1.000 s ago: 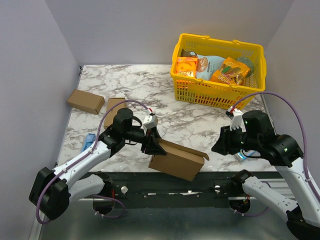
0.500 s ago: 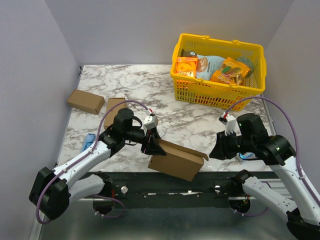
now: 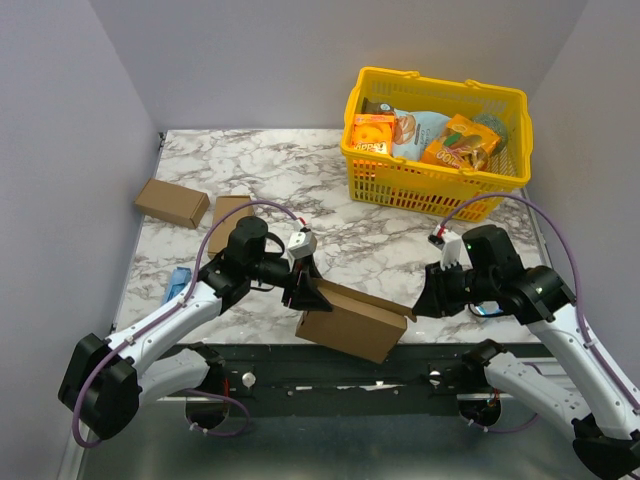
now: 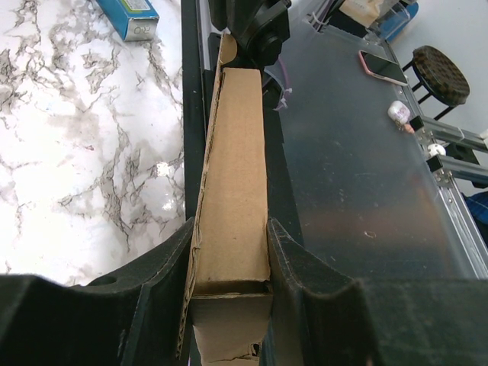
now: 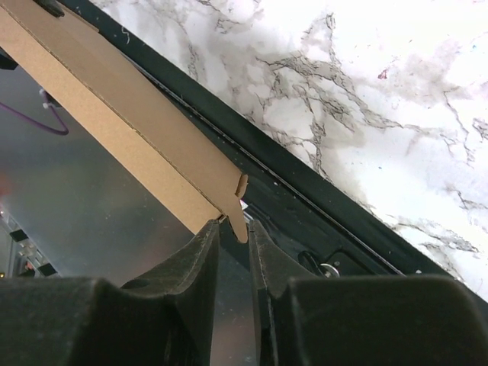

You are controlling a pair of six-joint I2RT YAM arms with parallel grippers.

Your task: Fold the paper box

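The box [image 3: 352,322] lay at six o'clock on the tabletop [image 3: 300,170], its body already squared up. The left fingers [image 4: 152,282] clamped its nine-o'clock end. The right fingers [image 5: 194,263] straddled the three-o'clock flap [image 5: 239,213]; I could not tell whether they pinched it. Tucking the ends looked left to do.

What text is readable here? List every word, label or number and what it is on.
Nothing reads clearly.
On the orange carton in the yellow basket: too blurred.
On the snack bags beside it: blurred.
On the blue box: label too small.
On the paper box: no print.
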